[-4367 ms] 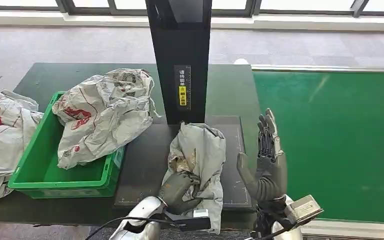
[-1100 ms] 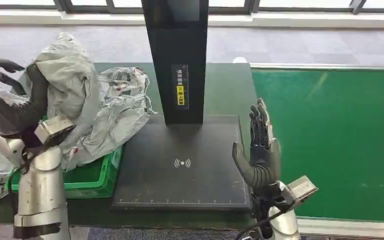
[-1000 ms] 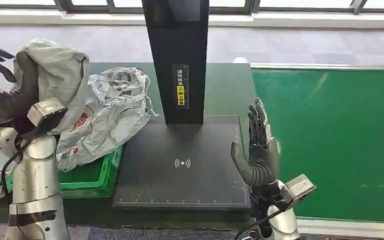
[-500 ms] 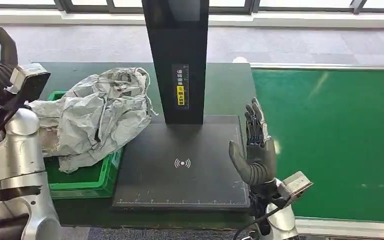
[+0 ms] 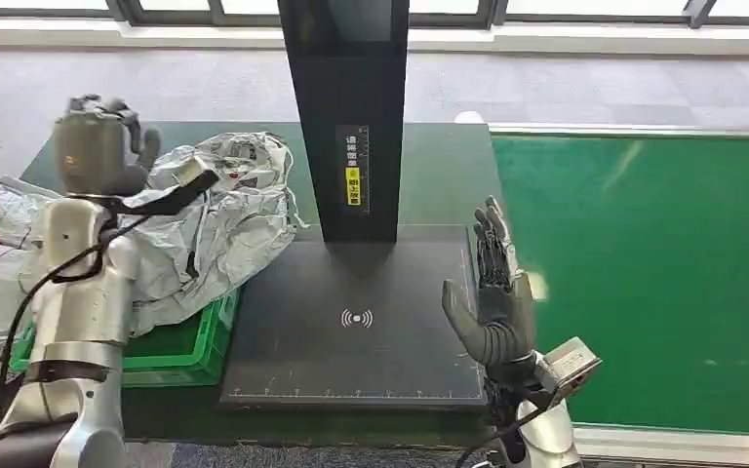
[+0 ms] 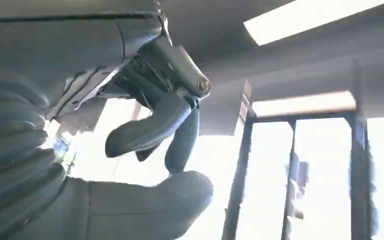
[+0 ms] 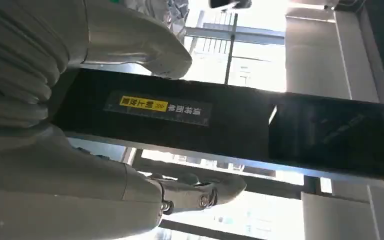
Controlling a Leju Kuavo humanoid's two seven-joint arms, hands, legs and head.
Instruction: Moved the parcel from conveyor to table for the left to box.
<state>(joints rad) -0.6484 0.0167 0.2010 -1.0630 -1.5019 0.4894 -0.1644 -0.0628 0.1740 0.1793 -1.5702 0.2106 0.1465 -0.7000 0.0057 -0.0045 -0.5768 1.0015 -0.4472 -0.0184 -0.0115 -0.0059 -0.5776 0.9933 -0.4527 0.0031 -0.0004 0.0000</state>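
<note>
The parcel (image 5: pixel 210 219) lies in the green box (image 5: pixel 171 356) at the left of the frame. The left hand (image 5: pixel 98 146) hangs above it, fingers curled, holding nothing. The right hand (image 5: pixel 492 292) stands spread by the conveyor (image 5: pixel 644 273) (bare). Boxing looks done; next, wait for another parcel.

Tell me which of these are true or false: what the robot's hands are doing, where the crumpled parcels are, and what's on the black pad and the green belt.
1. The left hand holds a parcel. False: its fingers are curled in on nothing, raised above the green crate.
2. The right hand is open, fingers pointing up. True.
3. A parcel lies on the black scanner pad. False: the pad is bare.
4. Crumpled grey parcels sit heaped in the green crate. True.
5. The green conveyor belt carries a parcel. False: no parcel is on the part that shows.
</note>
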